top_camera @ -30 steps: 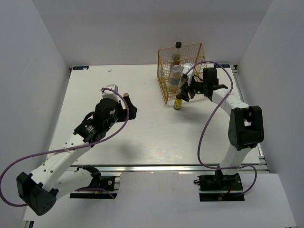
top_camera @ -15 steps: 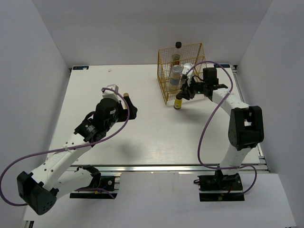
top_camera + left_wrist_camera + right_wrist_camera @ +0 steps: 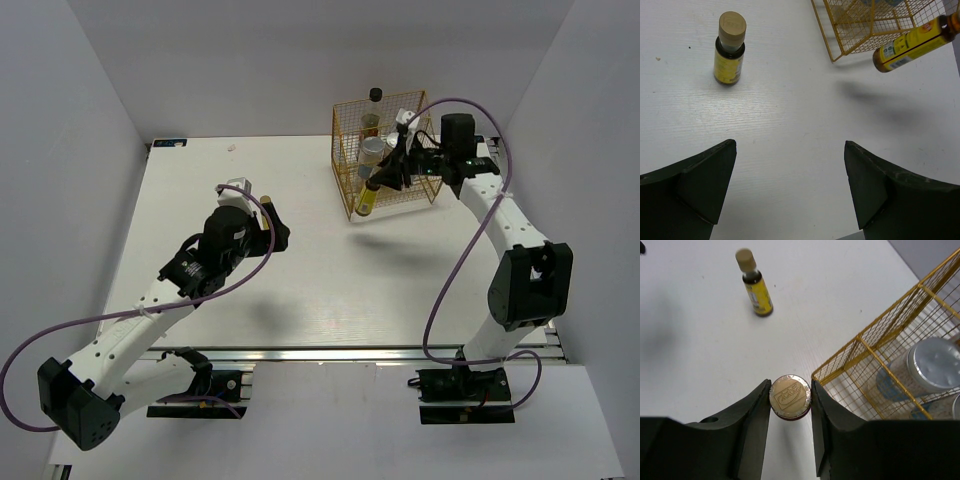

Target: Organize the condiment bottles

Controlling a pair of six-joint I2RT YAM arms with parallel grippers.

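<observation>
The white table [image 3: 320, 280] is lying between plain pale walls, seen from above. Right of centre, toward the top of that view, the right gripper [image 3: 393, 172] is hanging above the table, its jaws pinching the cap of a small yellow bottle [image 3: 368, 198]. The bottle is hanging clear of the table and casting a shadow on it. It is tilting, its long axis running diagonally with the cap toward the upper right and the base toward the lower left, close by the near corner of the gold wire rack [image 3: 420, 108]. The right wrist camera is looking straight down that axis onto the round cap. Inside the rack a silver-lidded jar [image 3: 935, 362] with a blue label and a taller black-capped bottle [image 3: 373, 108] are standing. Left of centre, the left gripper [image 3: 790, 146] is hovering with its jaws spread wide, gripping nothing. Beyond it, in the upper left of its wrist view, a second yellow bottle [image 3: 730, 50] is standing upright on the table, well apart from the rack.
</observation>
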